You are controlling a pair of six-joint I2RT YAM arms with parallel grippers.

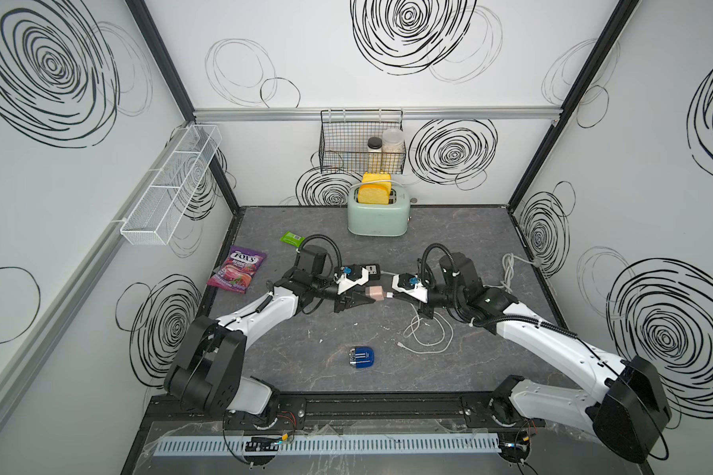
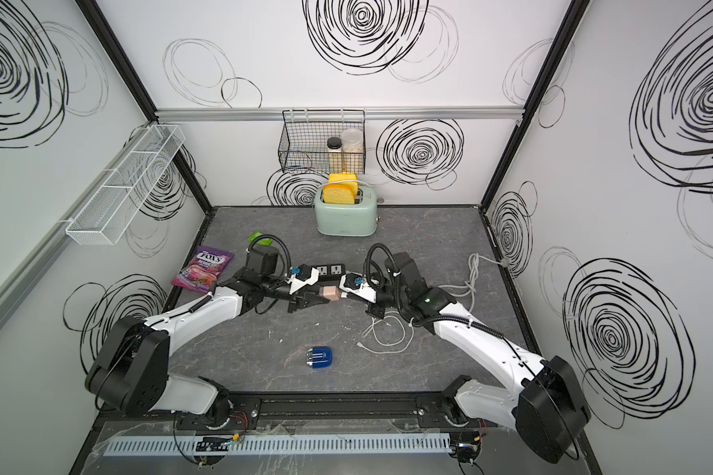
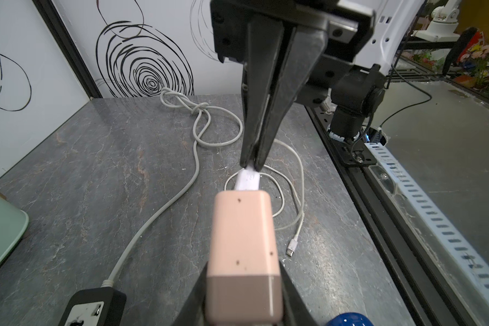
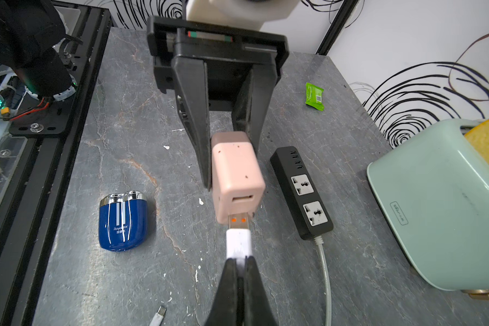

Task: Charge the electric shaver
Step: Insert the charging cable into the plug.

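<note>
Currently: left gripper (image 4: 230,169) clamps charger (image 4: 237,180); right gripper (image 4: 239,266) pinches plug (image 4: 238,242), axis in line with lower port, tip part-way in. Shaver (image 4: 122,224) lies apart.

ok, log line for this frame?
left gripper: shut on charger | right gripper: shut on USB plug, partly in charger port | electric shaver: on table, untouched | power strip: both sockets empty

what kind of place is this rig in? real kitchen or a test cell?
Most likely a lab test cell dressed as a kitchen counter: swirl-printed panel walls enclose it, a mint toaster sits on a stone-look tabletop, and a wire basket holding jars hangs on the back wall.
</note>
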